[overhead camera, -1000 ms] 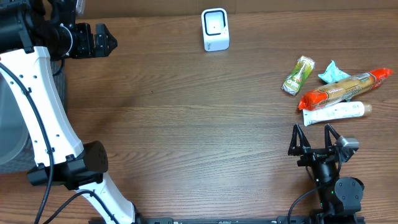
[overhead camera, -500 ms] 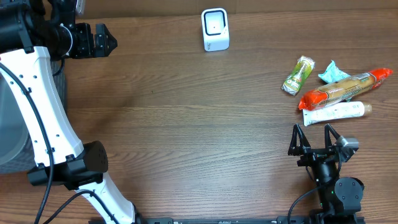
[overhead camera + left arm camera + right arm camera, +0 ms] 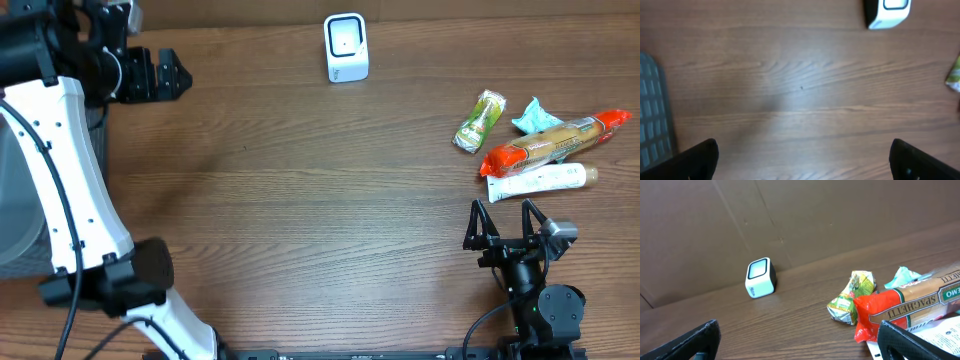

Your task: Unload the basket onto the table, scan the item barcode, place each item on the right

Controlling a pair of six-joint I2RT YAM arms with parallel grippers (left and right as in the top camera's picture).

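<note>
L tool (image 3: 176, 76) hangs over far-left corner of worktop (image 3: 300, 200), fingers spread wide, nothing btwn them. R tool (image 3: 504, 214) sits low at near-right edge, also spread, empty. White scanner (image 3: 346, 47) stands upright at far edge, approx. centre. Items lie clustered on the right, well apart from scanner: green packet (image 3: 480, 121), teal wrapper (image 3: 536, 114), spaghetti pack (image 3: 555, 143), and white tube (image 3: 540, 181) just beside the spaghetti, nearest R tool.
</note>
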